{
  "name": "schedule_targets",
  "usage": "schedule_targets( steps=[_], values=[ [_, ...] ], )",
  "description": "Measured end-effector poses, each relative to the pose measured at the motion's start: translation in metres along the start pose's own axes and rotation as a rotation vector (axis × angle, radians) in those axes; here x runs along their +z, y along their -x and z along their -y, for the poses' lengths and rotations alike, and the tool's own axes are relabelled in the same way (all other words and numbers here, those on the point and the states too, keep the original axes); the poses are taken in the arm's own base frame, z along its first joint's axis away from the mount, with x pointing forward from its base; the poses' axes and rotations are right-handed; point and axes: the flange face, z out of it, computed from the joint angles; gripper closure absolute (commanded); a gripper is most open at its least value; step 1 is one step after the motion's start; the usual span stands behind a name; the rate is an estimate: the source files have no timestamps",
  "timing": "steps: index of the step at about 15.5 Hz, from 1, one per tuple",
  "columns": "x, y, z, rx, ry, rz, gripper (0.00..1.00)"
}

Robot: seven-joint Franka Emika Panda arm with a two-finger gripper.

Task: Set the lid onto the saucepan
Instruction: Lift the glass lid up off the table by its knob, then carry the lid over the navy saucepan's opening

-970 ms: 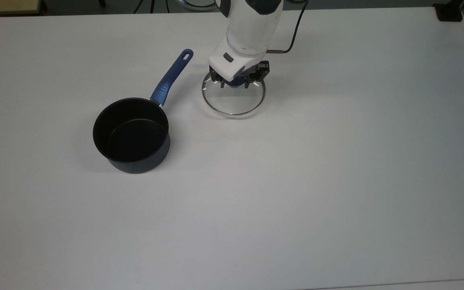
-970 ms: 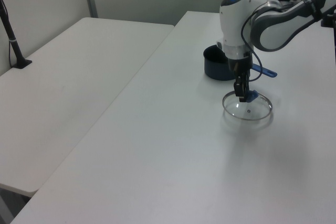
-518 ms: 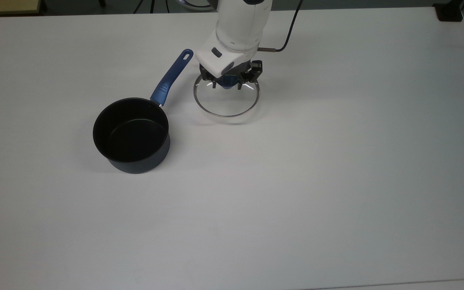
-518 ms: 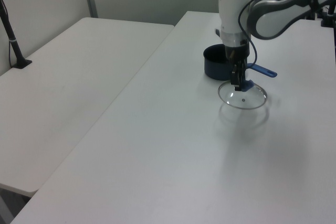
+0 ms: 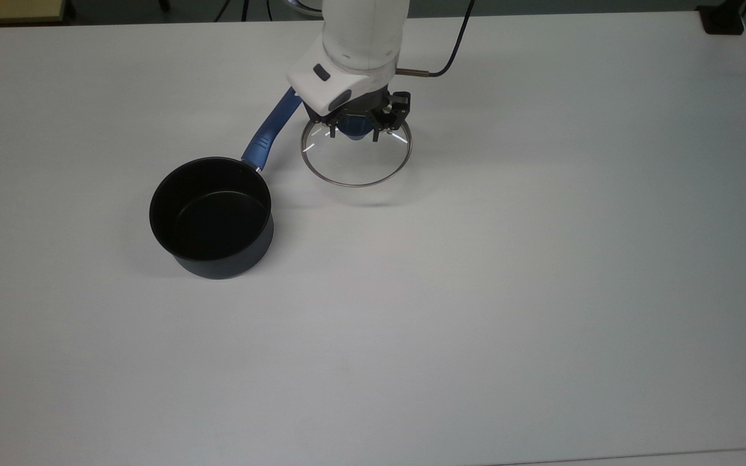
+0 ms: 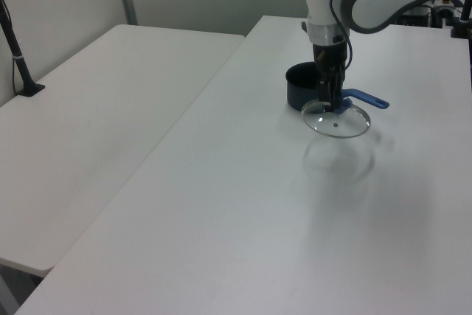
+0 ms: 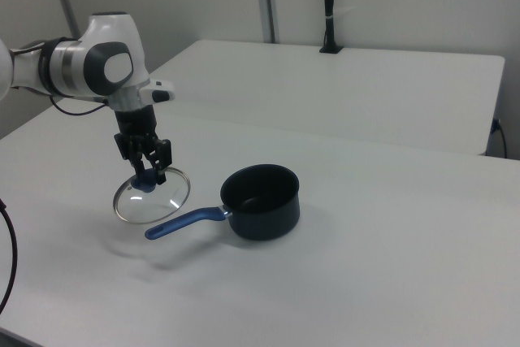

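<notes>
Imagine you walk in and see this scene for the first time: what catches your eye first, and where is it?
The round clear glass lid with its blue centre knob hangs above the white table, held by the white robot arm's gripper. At the top view's left of it sits the dark saucepan, open and empty, its long blue handle reaching toward the lid.

Even, bright, diffuse light falls from overhead on the white desk [image 5: 509, 291], which reads pale grey with a faint bright bloom near the middle of the top view. Shadows are soft: a blurred oval lies on the desk below the lid [image 5: 356, 158], apart from it, and a dim halo hugs the saucepan [image 5: 212, 217]. 2 small white glints mark the glass.
</notes>
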Motion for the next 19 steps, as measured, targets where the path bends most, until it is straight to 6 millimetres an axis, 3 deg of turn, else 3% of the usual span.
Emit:
schedule_targets(
  steps=[5,11,19],
  values=[
    [-0.013,-0.010,-0.017,0.037,-0.017,-0.014,0.47],
    [-0.015,-0.019,-0.026,0.056,-0.016,-0.022,0.48],
    [-0.018,-0.045,-0.054,0.109,-0.014,-0.045,0.48]
  ],
)
